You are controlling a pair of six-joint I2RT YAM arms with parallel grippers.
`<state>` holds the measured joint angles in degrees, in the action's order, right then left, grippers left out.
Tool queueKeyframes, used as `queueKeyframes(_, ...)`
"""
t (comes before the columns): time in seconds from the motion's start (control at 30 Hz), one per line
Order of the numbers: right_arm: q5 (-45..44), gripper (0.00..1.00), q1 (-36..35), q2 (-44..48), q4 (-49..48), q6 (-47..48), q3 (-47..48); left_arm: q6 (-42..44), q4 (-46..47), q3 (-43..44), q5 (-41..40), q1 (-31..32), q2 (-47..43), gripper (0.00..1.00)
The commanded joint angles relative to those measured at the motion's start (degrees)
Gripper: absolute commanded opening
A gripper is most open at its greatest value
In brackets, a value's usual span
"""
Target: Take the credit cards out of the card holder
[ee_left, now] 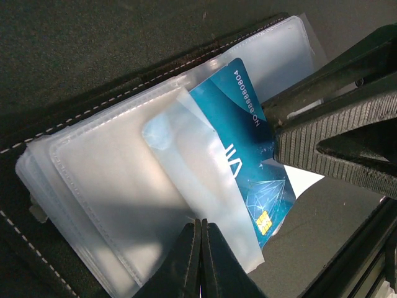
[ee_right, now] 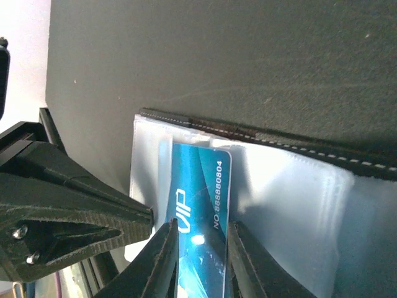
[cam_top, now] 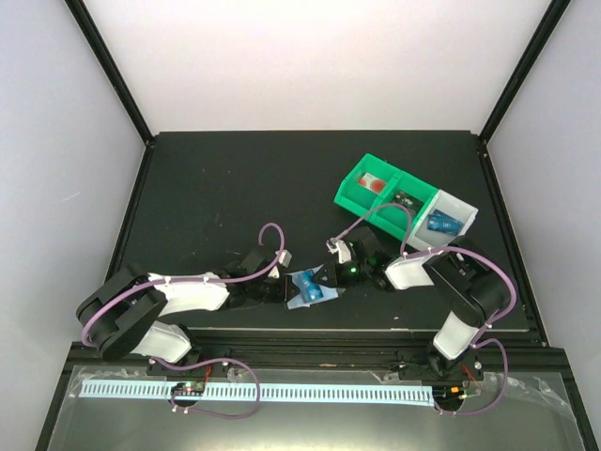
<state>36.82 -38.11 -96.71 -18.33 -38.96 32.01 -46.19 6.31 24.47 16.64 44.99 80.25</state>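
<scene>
The card holder (cam_top: 299, 299) lies open on the black mat between both arms, its clear sleeves (ee_left: 111, 180) facing up. A blue credit card (ee_left: 242, 149) marked VIP sticks halfway out of one sleeve. My left gripper (ee_left: 201, 222) is shut, its tips pinching the sleeve's near edge. My right gripper (ee_right: 200, 233) is open, with one finger along each long edge of the card (ee_right: 201, 186). Its ribbed finger (ee_left: 329, 149) touches the card's edge in the left wrist view. Another blue card (cam_top: 441, 225) lies in the tray's grey compartment.
A green-and-grey compartment tray (cam_top: 376, 209) stands at the back right, holding a red-and-white item (cam_top: 374, 182) and a small dark item (cam_top: 406, 199). The holder's stitched edge (ee_right: 310, 152) runs just beyond its sleeves. The table's front rail is close in front of both grippers.
</scene>
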Motion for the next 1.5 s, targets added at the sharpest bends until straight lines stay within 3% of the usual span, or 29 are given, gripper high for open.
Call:
queueKeyframes(0.0, 2.6, 0.24, 0.2, -0.1, -3.6, -2.5, -1.6, 1.0, -4.6, -0.3, -3.4, -0.2, 0.6, 0.02)
queueKeyframes(0.33, 1.0, 0.01, 0.2, 0.1, -3.5, -2.6, -1.9, 0.7, -4.6, -0.8, -3.3, -0.2, 0.0, 0.02)
queueKeyframes(0.77, -4.3, 0.01, 0.3, 8.0, -2.0, -4.2, -5.1, -0.2, -5.3, 0.1, -1.7, -0.2, -6.4, 0.15)
queueKeyframes(0.9, -5.7, 0.01, 0.9, 10.4, -2.7, -5.9, -6.5, -0.9, -5.9, -0.1, -1.4, -0.3, -11.0, 0.35)
queueKeyframes(1.13, -7.1, 0.01, 1.9, 16.7, -2.6, -9.5, -8.9, -5.0, -4.1, -1.6, 0.0, -0.3, -20.7, 0.55)
queueKeyframes(1.33, -9.1, 0.01, 2.0, 25.3, -0.4, -12.1, -10.0, -10.4, 1.5, -4.7, 0.6, -0.3, -27.5, 0.68)
queueKeyframes(1.47, -8.0, 0.01, 2.0, 29.6, -1.6, -15.9, -10.2, -12.8, 6.8, -6.7, 1.2, -0.3, -31.5, 0.71)
